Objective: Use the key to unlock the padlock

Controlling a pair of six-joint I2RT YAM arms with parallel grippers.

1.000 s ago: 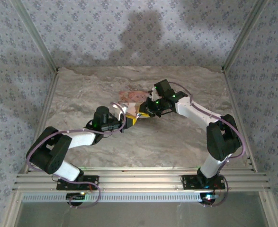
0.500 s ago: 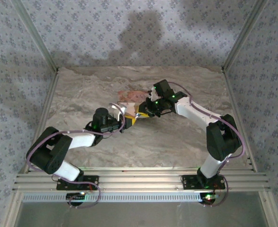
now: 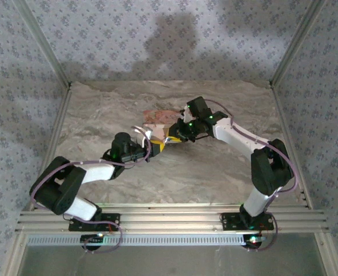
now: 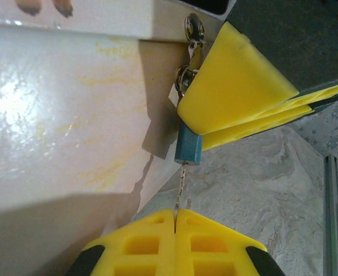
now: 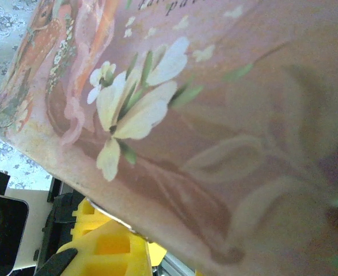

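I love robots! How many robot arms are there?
2. The left arm reaches in from the left side of the table, the right arm from the right side. They meet at the pink box.

Marbled beige tabletop [image 3: 111, 109]; floral-patterned wall panels [image 3: 157, 34] on three sides; aluminium rail [image 3: 169, 221] along near edge

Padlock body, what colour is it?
The padlock is blue, clearest in the left wrist view.
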